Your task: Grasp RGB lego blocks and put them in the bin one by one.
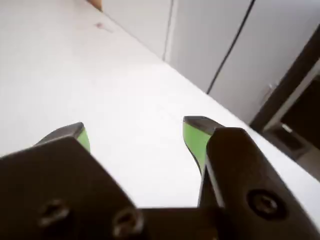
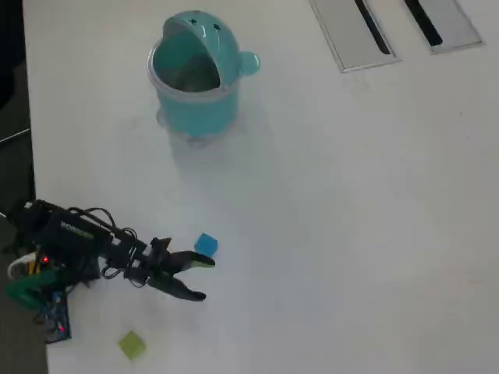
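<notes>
The blue cube (image 2: 206, 245) lies on the white table (image 2: 351, 234) in the overhead view, just beside the upper fingertip of the gripper (image 2: 203, 279) and outside the gap between the jaws; whether tip and cube touch is hard to tell at this size. The yellow-green cube (image 2: 132, 344) sits lower left in that view, near the arm's base (image 2: 47, 269) and well apart from the blue one. No red cube shows in either view. The teal bin (image 2: 195, 78) stands upright near the top of the overhead view, far from the cubes, its domed lid tipped back so the dark inside shows, two dot eyes on the lid and a knob at its right side. The jaws are spread: the wrist view shows the gripper (image 1: 135, 132) with two green-faced fingertips (image 1: 196, 140) wide apart and only bare table between them. Two grey slotted panels (image 2: 355, 35) lie in the table at the overhead view's upper right.
</notes>
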